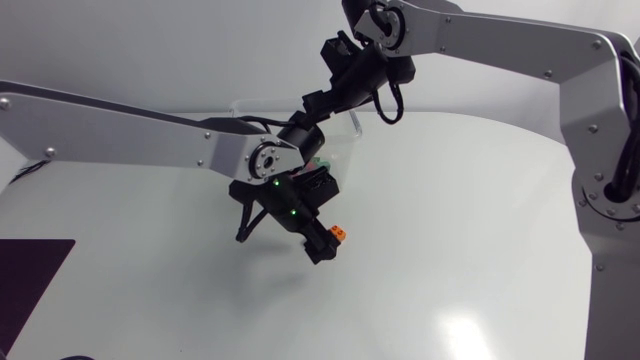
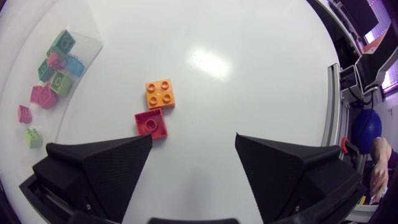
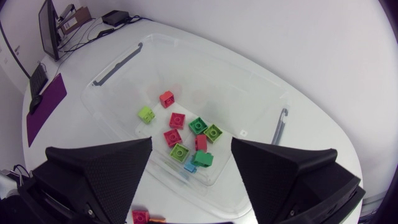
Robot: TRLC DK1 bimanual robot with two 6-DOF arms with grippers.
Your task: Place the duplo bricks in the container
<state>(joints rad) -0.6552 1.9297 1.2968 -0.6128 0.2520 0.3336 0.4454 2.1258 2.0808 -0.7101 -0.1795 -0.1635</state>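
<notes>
The orange duplo brick point(image 2: 161, 94) and the red duplo brick point(image 2: 152, 123) lie close together, seemingly touching, on the white surface point(image 2: 249, 74) outside the clear container point(image 3: 217, 93). They are just ahead of the left jaws, which are spread and empty; the red one sits off toward one finger, so a descent could land on it, or a squeeze could shove the orange one aside. The right jaws, also spread and empty, hang over the container and its sorted bricks point(image 3: 198, 126), so carrying a brick there risks the arms knocking together.
</notes>
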